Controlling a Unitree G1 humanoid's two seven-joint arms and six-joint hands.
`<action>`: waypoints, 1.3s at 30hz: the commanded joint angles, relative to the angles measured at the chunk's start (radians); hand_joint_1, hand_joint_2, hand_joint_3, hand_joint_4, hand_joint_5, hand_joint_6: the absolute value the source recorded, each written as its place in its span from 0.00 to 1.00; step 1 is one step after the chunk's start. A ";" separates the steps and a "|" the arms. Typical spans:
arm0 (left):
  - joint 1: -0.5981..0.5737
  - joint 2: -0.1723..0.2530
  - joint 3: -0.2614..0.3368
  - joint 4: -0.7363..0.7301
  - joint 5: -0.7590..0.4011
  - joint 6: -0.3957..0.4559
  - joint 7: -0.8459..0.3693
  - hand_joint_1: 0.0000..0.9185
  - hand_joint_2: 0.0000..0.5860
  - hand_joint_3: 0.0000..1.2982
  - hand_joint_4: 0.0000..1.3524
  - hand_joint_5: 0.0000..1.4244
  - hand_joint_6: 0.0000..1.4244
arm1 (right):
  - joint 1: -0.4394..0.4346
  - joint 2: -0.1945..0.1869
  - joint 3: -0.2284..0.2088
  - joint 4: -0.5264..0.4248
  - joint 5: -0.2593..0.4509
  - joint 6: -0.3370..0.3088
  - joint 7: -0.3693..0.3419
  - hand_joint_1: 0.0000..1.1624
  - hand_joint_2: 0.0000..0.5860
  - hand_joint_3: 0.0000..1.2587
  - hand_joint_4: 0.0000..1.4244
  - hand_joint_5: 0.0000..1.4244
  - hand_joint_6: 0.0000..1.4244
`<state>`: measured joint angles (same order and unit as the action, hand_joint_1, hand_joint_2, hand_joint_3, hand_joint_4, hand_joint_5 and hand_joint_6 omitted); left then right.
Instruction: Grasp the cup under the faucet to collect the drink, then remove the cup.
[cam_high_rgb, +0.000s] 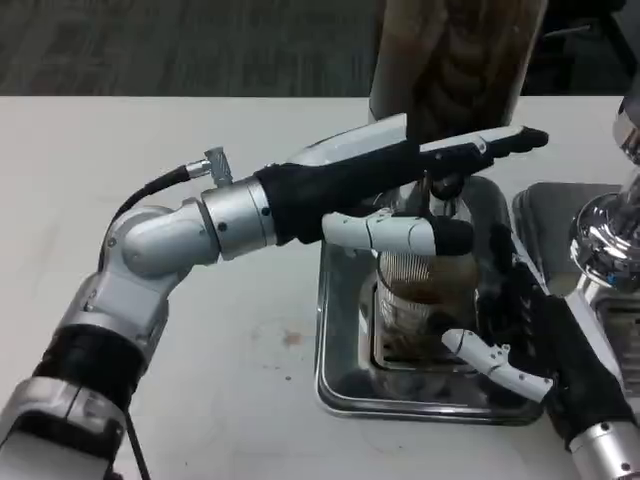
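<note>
A clear ribbed cup (420, 300) holding brown drink stands on the metal drip tray (335, 330) below the faucet (440, 190) of the clear dispenser (455, 50) filled with brown drink. My left hand (400, 170) stretches flat over the faucet, its long fingers reaching right and its thumb lying across just above the cup's rim; it holds nothing. My right hand (540, 345) sits at the cup's right side. Its white thumb crosses the cup's lower front and its black fingers (510, 285) stand spread beside the cup wall. Whether they touch the cup is unclear.
A second metal tray (560, 205) and a shiny chrome fitting (605, 235) stand at the right edge, close to my right forearm. The white table (200, 150) stretches left of the drip tray, crossed by my left forearm.
</note>
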<state>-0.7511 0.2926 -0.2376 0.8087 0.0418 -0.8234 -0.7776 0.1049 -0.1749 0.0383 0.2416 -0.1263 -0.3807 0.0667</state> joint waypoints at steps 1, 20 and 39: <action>0.032 0.019 0.008 0.006 -0.017 0.046 -0.030 0.00 0.10 0.05 0.00 0.02 0.00 | -0.028 -0.006 -0.005 0.014 0.014 -0.027 0.015 0.59 0.34 0.00 0.00 0.00 0.00; 0.028 -0.051 0.111 -0.037 -0.241 0.256 -0.185 0.00 0.11 0.08 0.00 0.04 0.00 | -0.012 0.007 -0.003 0.008 0.007 -0.028 0.009 0.59 0.35 0.00 0.00 0.00 0.00; 0.017 -0.083 0.207 -0.190 -0.343 0.419 -0.252 0.00 0.11 0.10 0.03 0.07 0.02 | 0.015 0.015 0.003 -0.010 -0.002 -0.026 -0.001 0.59 0.36 0.00 0.00 0.00 0.00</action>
<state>-0.7271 0.2125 -0.0484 0.6467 -0.2726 -0.4220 -1.0206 0.1097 -0.1626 0.0427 0.2431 -0.1282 -0.3953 0.0726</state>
